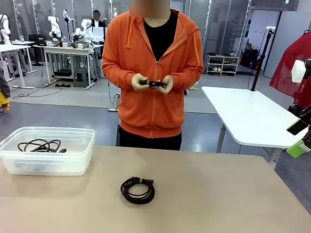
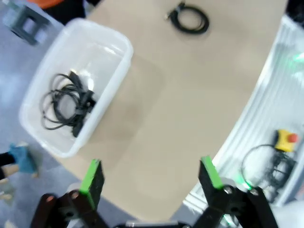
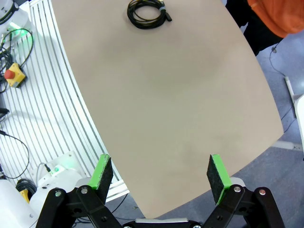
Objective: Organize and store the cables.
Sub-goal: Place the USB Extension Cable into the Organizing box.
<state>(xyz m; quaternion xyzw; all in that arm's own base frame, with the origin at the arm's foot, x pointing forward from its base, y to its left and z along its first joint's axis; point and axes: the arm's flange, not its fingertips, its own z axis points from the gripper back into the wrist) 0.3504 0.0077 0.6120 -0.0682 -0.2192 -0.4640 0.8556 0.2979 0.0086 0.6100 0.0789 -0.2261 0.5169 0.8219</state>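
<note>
Jaws of left gripper point(image 2: 152, 175) stand wide apart. Green pads point(image 2: 93, 176) are bare, nothing held, nothing touched. It hangs over the near left edge of the table point(image 2: 190, 104), with the bin point(image 2: 121, 45) ahead of it and apart from it.

Bin: clear plastic, open top, sits on left part of table. Inside is a loose cable point(image 2: 69, 102), black, in slack tangled loops on the bin floor, with a plug end showing. Cannot tell if it is one cord or more.

Mid table: coil point(image 1: 137, 190), black, round, tied with a pale band, lying flat on the bare top. It is well apart from the bin and from both grippers. It shows at the top of both wrist views.

Far side of table, centre: person point(image 1: 155, 47) in orange hoodie, standing. Both hands point(image 1: 139, 82) are together at waist height, holding a small black cable point(image 1: 153, 84) between them, off the table.

Right: jaws of right gripper point(image 3: 160, 172) stand wide apart, pads bare, clamped on nothing, touching nothing. It hangs over the near right part of the table, with bare tabletop below and the coil far ahead. White ribbed rail point(image 3: 57, 109) runs along the table edge in that view, with a yellow e-stop point(image 3: 13, 76) on it.
</note>
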